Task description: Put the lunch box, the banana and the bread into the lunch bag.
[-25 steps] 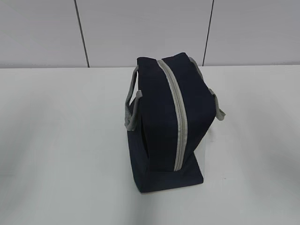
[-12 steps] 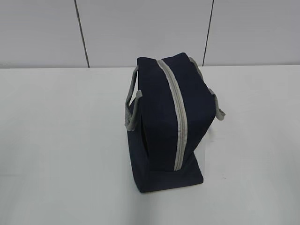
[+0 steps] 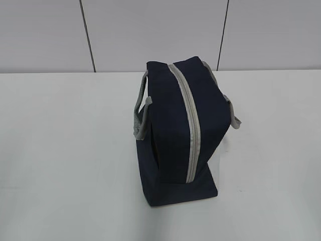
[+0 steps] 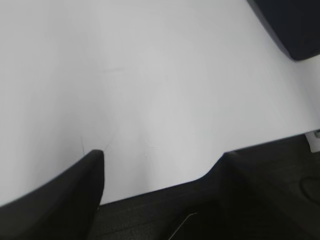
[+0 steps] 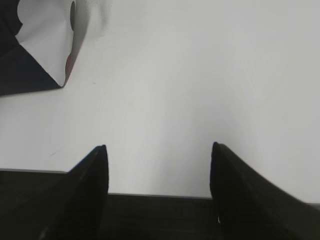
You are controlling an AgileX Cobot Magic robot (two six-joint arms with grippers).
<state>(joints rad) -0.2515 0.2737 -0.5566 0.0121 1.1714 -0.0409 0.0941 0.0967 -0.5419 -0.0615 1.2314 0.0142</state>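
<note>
A white table (image 3: 60, 150) before a grey panelled wall. The navy lunch bag (image 3: 175, 135) stands mid-table, its zipper (image 3: 190, 125) apparently closed. Both the left gripper (image 4: 162, 155) and right gripper (image 5: 157, 150) hover with jaws spread, empty. Likely finished; otherwise, next comes unzipping. No food visible.

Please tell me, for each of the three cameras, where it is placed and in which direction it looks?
Exterior: raised in front, slanting down at the closed bag on the table; no robot part shows.
Left wrist: over the near table edge; open left pincer below, bag corner top right.
Right wrist: same edge; open right pincer below, bag's white panel top left.
All three share the bag and table.
</note>
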